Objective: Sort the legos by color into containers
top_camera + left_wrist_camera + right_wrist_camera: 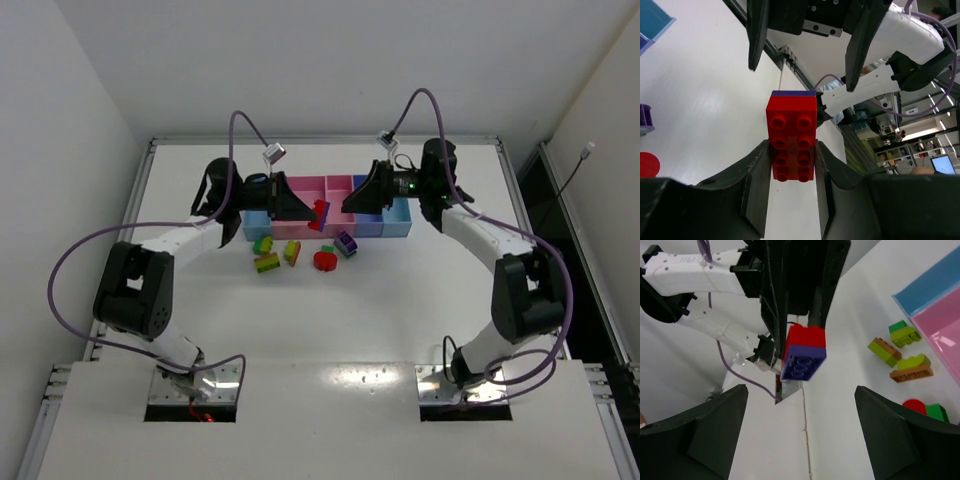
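Note:
My left gripper (pixel 791 167) is shut on a red brick (pixel 791 135) with a purple brick (pixel 792 93) stuck to its far end, held in the air above the wide pink tray (pixel 298 192). In the right wrist view the stacked red and purple brick (pixel 804 352) hangs ahead of my right gripper (pixel 800 415), which is open and empty. In the top view the two grippers face each other, left (pixel 308 212) and right (pixel 350 203). Several loose legos (pixel 292 252) lie in front of the trays.
The tray row runs light blue (pixel 254 228), wide pink, narrow pink (pixel 341 190), periwinkle (pixel 366 222), blue (pixel 400 216). Loose pieces: yellow-green and orange bricks (pixel 267 263), a red and green piece (pixel 325 260), a purple brick (pixel 346 243).

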You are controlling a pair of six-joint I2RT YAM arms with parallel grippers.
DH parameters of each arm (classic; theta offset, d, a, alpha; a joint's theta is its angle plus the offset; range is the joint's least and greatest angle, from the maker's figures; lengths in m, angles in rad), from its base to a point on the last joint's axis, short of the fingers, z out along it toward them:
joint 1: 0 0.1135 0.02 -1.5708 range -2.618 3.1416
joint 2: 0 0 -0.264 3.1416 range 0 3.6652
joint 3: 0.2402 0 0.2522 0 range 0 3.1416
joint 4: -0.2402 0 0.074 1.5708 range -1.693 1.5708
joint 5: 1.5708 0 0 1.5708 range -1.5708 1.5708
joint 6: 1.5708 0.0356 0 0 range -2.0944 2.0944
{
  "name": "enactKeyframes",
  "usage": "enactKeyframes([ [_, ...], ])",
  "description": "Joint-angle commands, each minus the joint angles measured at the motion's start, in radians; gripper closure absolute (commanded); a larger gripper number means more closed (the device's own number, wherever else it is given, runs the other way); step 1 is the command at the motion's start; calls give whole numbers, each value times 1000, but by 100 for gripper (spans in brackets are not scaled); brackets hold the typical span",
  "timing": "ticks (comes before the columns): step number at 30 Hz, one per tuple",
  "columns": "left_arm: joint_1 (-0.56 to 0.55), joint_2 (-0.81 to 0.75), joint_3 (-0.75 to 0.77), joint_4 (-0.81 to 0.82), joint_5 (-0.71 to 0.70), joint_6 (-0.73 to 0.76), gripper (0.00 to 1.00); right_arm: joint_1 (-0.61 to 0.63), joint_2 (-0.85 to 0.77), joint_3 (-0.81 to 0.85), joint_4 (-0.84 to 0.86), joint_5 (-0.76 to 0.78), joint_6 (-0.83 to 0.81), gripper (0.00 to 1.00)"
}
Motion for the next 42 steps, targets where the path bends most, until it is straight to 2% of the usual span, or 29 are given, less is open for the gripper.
enactKeyframes([
  [1, -25, 14, 47, 87, 22, -12, 100, 38, 32, 88, 110, -22, 23, 10],
  [10, -34, 47, 67, 87, 22, -2, 100, 131, 108, 156, 85, -40, 23, 13],
  [18, -34, 47, 85, 106, 22, -12, 100, 128, 118, 136, 67, -40, 14, 15],
  [21, -34, 47, 85, 106, 22, -12, 100, 128, 118, 125, 67, -51, 14, 22],
  [22, -25, 47, 85, 106, 22, -2, 100, 128, 118, 125, 67, -51, 14, 29],
  [25, -14, 47, 85, 106, 13, -2, 100, 128, 118, 116, 67, -60, 14, 39],
  [35, 31, 56, 95, 106, -6, 7, 100, 146, 118, 125, 47, -97, 5, 48],
  [40, 41, 56, 95, 106, -15, 7, 100, 146, 118, 125, 37, -106, -5, 58],
  [41, 41, 56, 95, 106, -15, 7, 100, 146, 127, 125, 37, -106, -5, 67],
  [42, 41, 56, 95, 106, -15, 7, 100, 146, 127, 125, 37, -106, -5, 73],
])
